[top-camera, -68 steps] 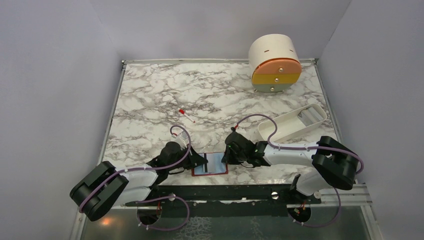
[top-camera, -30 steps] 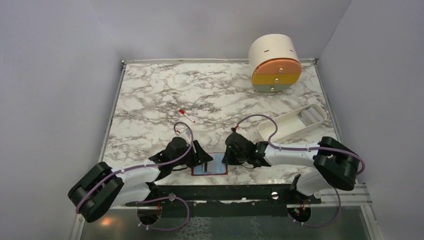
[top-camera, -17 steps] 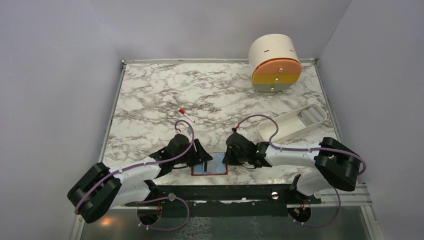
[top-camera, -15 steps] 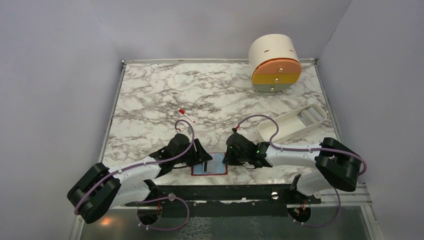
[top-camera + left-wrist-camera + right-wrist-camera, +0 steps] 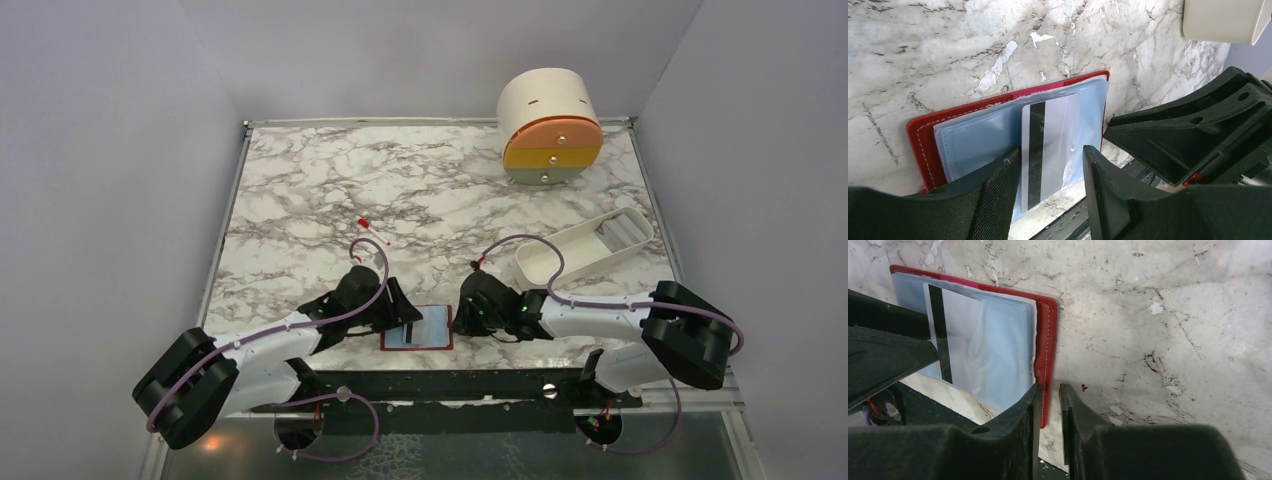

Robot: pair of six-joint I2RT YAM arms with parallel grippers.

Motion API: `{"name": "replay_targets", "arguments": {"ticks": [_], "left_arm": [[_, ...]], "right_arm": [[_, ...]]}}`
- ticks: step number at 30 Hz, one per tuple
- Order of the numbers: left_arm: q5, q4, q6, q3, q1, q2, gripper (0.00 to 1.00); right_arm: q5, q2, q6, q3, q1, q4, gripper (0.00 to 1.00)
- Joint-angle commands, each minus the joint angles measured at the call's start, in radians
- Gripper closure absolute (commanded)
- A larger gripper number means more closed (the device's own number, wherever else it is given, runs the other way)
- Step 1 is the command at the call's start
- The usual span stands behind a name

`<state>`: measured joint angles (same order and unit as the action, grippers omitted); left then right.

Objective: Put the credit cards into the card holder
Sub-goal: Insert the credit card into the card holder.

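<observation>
The red card holder [image 5: 417, 346] lies open and flat near the table's front edge, its clear sleeves facing up. A pale credit card [image 5: 1058, 130] with a black stripe lies partly in a sleeve. My left gripper [image 5: 1051, 149] straddles the card, with a finger against each long edge. My right gripper [image 5: 1050, 386] stands at the holder's right red edge [image 5: 1045, 330]. Its jaws are a narrow gap apart, with that edge showing in the gap. In the top view the left gripper [image 5: 404, 320] and right gripper [image 5: 461, 320] flank the holder. No other cards show.
A round cream drawer unit [image 5: 549, 128] stands at the back right. In front of it is a white oblong tray [image 5: 585, 245]. A small red-tipped stick [image 5: 372, 230] lies mid-table. The black front rail [image 5: 450, 385] runs just in front of the holder.
The right gripper's jaws have parted slightly and the arm has drawn back a little to the right. The left arm, the card and the holder have stayed put for the last second.
</observation>
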<state>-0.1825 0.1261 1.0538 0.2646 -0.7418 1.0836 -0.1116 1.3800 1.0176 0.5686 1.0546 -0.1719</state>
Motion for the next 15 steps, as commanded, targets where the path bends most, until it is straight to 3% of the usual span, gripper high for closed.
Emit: {"name": "replay_targets", "arguments": {"ticks": [1,15], "left_arm": [[0.063,-0.135,-0.035,-0.016,-0.005,0.002,0.49],[0.065,-0.068,0.004,0.015,-0.058,0.079,0.55]], "right_arm": [[0.044,0.028,0.011,-0.013,0.006,0.08,0.8],[0.056,0.059,0.061,-0.043,0.022,0.163,0.85]]}}
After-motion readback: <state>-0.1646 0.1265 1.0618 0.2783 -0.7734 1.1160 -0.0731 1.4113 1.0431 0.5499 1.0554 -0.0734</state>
